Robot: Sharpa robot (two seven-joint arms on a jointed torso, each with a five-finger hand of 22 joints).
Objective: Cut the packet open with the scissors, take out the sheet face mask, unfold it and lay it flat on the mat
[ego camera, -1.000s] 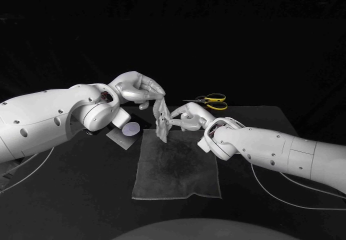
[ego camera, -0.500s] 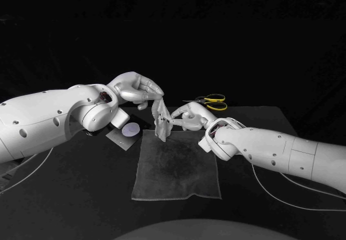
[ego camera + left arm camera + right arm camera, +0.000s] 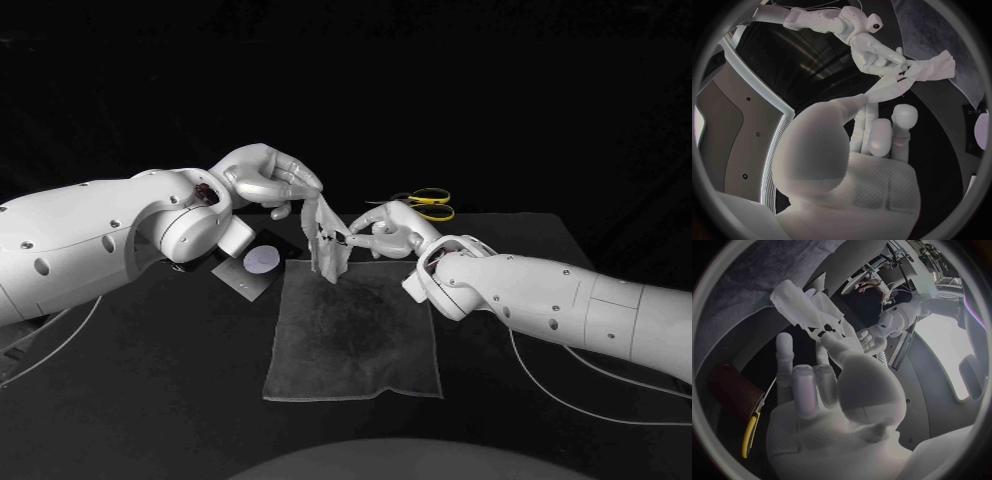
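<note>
Hanging between both hands: the white, crumpled, partly folded sheet face mask (image 3: 329, 248), up off the table, over the far edge of the grey rectangular fabric mat (image 3: 353, 345). From above, the left hand (image 3: 271, 180) pinches the mask's top end, fingertips pointing down; the left wrist view shows thumb and a finger closed on the sheet's edge. Lower down, the right hand (image 3: 381, 228) grips the mask's side between thumb and a finger, other fingers spread. Mask's lower end is close to the mat; can't tell if it touches. Mat lies flat mid-table. Dark flat packet (image 3: 250, 268) with a pale round patch lies on the black table (image 3: 173, 400) just beside the mat's far left corner, under the left wrist. Yellow-handled scissors (image 3: 423, 203) lie near the table's far edge behind the right hand, apart from both hands.
</note>
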